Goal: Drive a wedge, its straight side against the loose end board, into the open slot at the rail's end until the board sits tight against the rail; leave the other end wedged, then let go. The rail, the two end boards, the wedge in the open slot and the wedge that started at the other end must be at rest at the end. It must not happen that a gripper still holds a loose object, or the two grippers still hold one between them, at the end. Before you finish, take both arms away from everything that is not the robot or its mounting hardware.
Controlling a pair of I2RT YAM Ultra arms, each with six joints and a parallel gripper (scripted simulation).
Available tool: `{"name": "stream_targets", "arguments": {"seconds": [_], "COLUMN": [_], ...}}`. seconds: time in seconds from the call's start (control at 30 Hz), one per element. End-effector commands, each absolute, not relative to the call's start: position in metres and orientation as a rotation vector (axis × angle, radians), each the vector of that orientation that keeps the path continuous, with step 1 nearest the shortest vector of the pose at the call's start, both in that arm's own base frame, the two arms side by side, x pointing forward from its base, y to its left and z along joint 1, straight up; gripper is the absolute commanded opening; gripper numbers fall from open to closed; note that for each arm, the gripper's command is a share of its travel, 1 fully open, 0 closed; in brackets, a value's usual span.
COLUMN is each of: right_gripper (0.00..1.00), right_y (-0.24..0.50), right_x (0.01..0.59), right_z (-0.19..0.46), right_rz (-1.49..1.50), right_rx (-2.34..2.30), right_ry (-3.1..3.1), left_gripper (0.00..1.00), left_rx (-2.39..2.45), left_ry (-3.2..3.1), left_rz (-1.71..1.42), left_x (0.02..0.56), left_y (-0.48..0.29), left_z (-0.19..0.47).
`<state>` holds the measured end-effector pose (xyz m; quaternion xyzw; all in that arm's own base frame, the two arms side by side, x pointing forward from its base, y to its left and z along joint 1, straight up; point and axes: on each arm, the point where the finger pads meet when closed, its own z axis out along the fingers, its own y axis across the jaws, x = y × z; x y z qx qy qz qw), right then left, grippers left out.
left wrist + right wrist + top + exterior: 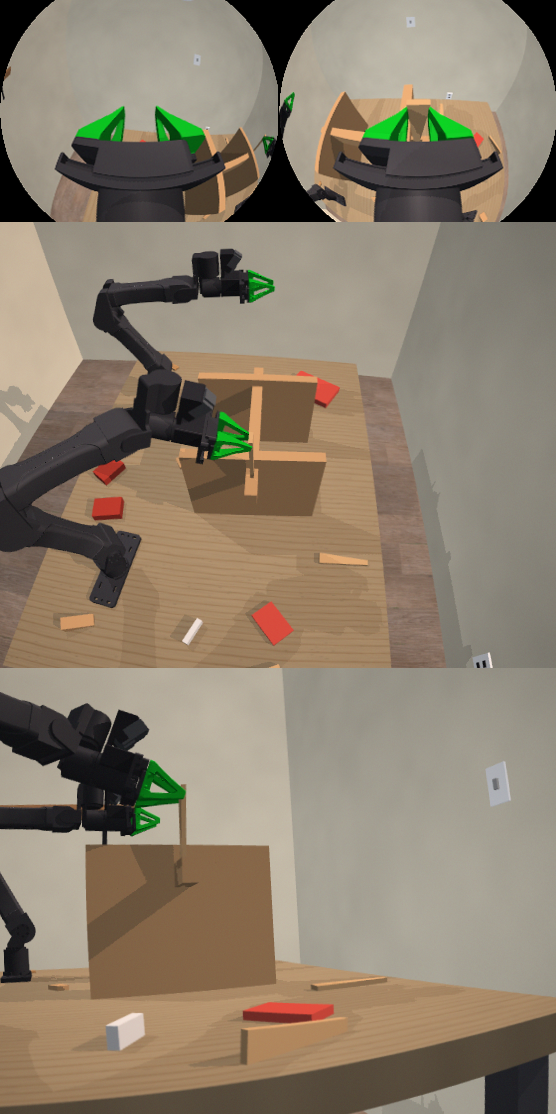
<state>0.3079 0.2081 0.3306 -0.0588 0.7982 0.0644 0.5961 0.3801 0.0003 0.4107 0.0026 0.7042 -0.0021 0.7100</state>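
Note:
My right gripper is shut on the upright wedge, high above the table. The wedge's lower part hangs outside the near end board, over the protruding rail end; I cannot tell whether its tip is inside the slot. The rail runs to the far end board, and its other end pokes out there; the wedge at that end is not discernible. My left gripper is open, beyond the far board.
A loose wedge lies at the right. Red blocks, a white block and an orange block lie on the table. Another wedge lies near the front edge.

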Motion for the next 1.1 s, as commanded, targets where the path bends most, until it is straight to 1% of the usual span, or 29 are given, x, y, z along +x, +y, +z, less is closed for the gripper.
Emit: {"name": "stream_targets", "arguments": {"seconds": [0.0,0.07,0.2,0.27,0.3,0.33,0.4,0.5,0.6,0.8,0.97,1.03,1.07], "right_gripper": [0.02,0.02,0.02,0.02,0.02,0.02,0.02,0.02,0.02,0.02,0.02,0.02,0.02], "right_y": [0.205,0.205,0.205,0.205,0.206,0.212,0.210,0.215,0.207,0.208,0.207,0.203,0.202], "right_x": [0.305,0.305,0.304,0.303,0.303,0.308,0.307,0.310,0.308,0.309,0.310,0.307,0.306], "right_z": [0.349,0.357,0.350,0.336,0.344,0.336,0.344,0.339,0.351,0.343,0.350,0.332,0.342], "right_rz": [0.188,0.202,0.192,0.177,0.189,0.157,0.172,0.163,0.179,0.160,0.180,0.157,0.174], "right_rx": [-0.101,-0.092,-0.101,-0.116,-0.107,-0.132,-0.122,-0.130,-0.102,-0.117,-0.096,-0.113,-0.100], "right_ry": [1.812,1.798,1.810,1.829,1.816,1.847,1.833,1.844,1.818,1.837,1.815,1.839,1.820], "left_gripper": [0.42,0.42,0.42,0.42,0.42,0.42,0.42,0.42,0.42,0.42,0.42,0.42,0.42], "left_rx": [0.013,0.013,0.013,0.013,0.013,0.013,0.013,0.013,0.013,0.013,0.013,0.013,0.013], "left_ry": [1.498,1.498,1.498,1.498,1.498,1.498,1.498,1.498,1.498,1.498,1.498,1.498,1.498], "left_rz": [-0.008,-0.008,-0.008,-0.008,-0.008,-0.008,-0.008,-0.008,-0.008,-0.008,-0.008,-0.008,-0.008], "left_x": [0.370,0.370,0.370,0.370,0.370,0.370,0.370,0.370,0.370,0.370,0.370,0.370,0.370], "left_y": [-0.001,-0.001,-0.001,-0.001,-0.001,-0.001,-0.001,-0.001,-0.001,-0.001,-0.001,-0.001,-0.001], "left_z": [0.439,0.439,0.439,0.439,0.439,0.439,0.439,0.439,0.439,0.439,0.439,0.439,0.439]}}
